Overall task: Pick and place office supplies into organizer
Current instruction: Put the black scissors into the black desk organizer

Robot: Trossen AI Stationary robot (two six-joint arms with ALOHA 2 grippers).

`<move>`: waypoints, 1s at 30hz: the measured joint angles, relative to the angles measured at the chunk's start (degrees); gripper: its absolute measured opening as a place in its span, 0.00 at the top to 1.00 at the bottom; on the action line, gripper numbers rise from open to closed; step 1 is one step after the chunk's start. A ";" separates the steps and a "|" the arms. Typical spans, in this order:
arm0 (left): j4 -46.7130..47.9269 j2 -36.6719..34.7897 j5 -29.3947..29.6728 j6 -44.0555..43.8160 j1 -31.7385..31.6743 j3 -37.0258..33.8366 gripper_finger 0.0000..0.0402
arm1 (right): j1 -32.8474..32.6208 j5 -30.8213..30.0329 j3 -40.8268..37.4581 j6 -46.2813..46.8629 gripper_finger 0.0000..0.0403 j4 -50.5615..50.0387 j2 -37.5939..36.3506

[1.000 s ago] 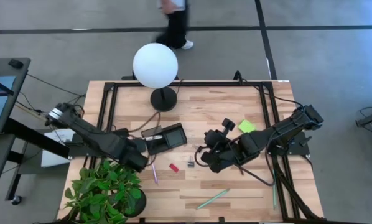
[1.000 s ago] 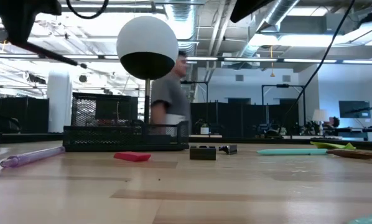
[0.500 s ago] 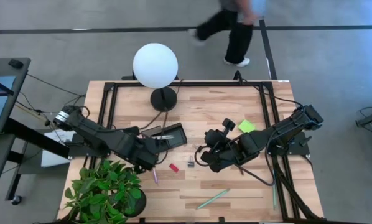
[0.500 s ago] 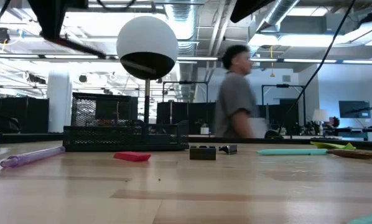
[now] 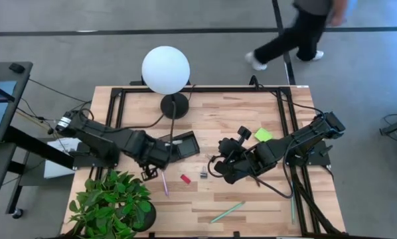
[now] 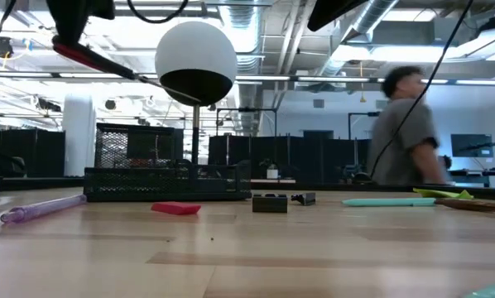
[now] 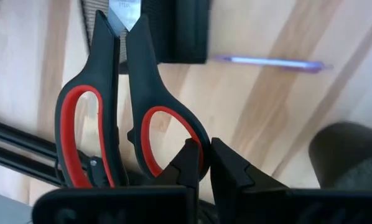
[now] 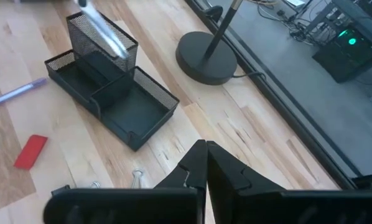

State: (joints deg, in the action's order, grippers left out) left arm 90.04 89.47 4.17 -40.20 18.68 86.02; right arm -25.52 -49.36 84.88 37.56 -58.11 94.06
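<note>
Red-handled scissors (image 7: pixel 108 118) pinched in closed left gripper (image 7: pixel 206 163) over organizer (image 5: pixel 183 145); thin grip risks slipping. Right gripper (image 8: pixel 204 163) closed, idle.

Even, bright light falls from overhead onto my desk (image 5: pixel 251 113), and shadows there are short and soft. From desk height, ceiling strip lights (image 6: pixel 446 80) glare white, and the near wood blurs. A walking person (image 5: pixel 298 33) smears with motion in both wide views. Past my left tool (image 7: pixel 201 168), the scissors (image 7: pixel 105 112) sit close and slightly soft; their blades (image 8: pixel 102 28) streak in my right wrist view.
</note>
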 joint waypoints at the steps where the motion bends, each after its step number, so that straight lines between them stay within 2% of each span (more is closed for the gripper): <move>1: -0.02 0.00 0.19 -0.29 -0.42 0.00 0.99 | -0.01 0.00 0.00 0.00 1.00 0.00 0.00; 12: -0.03 0.68 8.28 -11.52 -0.20 -0.07 0.99 | -0.76 -0.02 0.00 0.07 1.00 0.06 0.00; 16: -0.85 2.79 12.27 -10.15 1.23 -0.15 0.99 | -0.72 -0.04 0.00 0.04 1.00 0.15 0.00; 20: -9.75 4.70 15.64 -1.98 1.17 -0.11 0.99 | -0.61 -0.07 -0.02 0.04 1.00 0.41 0.00; 22: -12.82 4.96 15.64 2.40 0.53 -0.06 0.99 | -0.61 -0.07 -0.02 0.07 1.00 0.48 0.00; 23: -11.36 5.01 15.79 2.93 0.20 0.25 0.99 | -0.61 -0.03 -0.02 0.04 1.00 0.44 0.00; 26: 2.27 4.92 17.07 -1.13 -1.00 1.05 0.99 | -0.84 0.24 -0.02 0.05 1.00 0.23 0.00; 27: 1.06 3.82 16.55 -0.71 -1.59 0.37 0.99 | -1.01 0.88 -0.02 0.04 1.00 0.23 0.00; 29: -1.70 0.54 10.48 1.74 -2.17 -0.79 0.99 | -1.11 1.44 -0.02 0.04 1.00 0.24 0.00; 30: -0.05 -0.27 9.77 1.44 -2.28 -0.29 0.99 | -1.14 1.42 -0.02 0.07 1.00 0.17 -0.01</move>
State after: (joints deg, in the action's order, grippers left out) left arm 89.99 89.20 13.94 -38.76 16.41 85.72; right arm -26.65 -47.94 84.86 37.63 -57.93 94.05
